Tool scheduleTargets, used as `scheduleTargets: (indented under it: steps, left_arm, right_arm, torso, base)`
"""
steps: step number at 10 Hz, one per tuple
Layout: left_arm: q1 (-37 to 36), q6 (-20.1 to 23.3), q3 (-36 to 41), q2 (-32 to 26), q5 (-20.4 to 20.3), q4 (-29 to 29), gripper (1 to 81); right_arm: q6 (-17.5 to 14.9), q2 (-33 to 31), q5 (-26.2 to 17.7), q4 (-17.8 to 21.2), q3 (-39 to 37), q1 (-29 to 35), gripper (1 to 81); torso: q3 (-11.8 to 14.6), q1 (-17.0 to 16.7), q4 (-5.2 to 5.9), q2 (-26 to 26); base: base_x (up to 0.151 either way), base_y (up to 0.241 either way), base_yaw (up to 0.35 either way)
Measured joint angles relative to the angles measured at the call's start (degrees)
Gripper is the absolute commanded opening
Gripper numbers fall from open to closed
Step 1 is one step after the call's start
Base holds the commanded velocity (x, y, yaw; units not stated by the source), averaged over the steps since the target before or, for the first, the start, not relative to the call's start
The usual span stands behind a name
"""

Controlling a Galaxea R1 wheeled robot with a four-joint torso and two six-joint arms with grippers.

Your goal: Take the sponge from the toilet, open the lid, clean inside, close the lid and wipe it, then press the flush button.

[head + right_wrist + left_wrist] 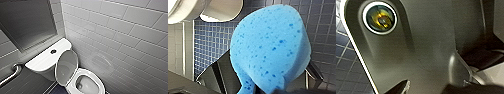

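One sponge (270,47), one toilet (98,81), lid (65,65) up

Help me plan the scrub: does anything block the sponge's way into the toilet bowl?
Nothing visible does. In the head view the lid is raised, leaning back toward the tank, so the bowl lies open with nothing across its rim. The sponge sits close before the right wrist camera, with blue floor tiles behind it.

White tiled wall (120,30), apparently blue mosaic floor (213,42).
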Motion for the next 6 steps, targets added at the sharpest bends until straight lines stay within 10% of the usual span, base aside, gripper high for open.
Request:
scheduleTargets:
  steps: [6]
  left_arm:
    - [5.64,29.67,-6.01,9.68,22.22,-26.69,81.1]
  right_arm:
    - [0.11,0.06,-0.11,0.0,-0.83,0.11,1.0]
  torso:
    - [0.02,0.0,0.0,-0.02]
  base:
    - [0.0,0.0,0.0]
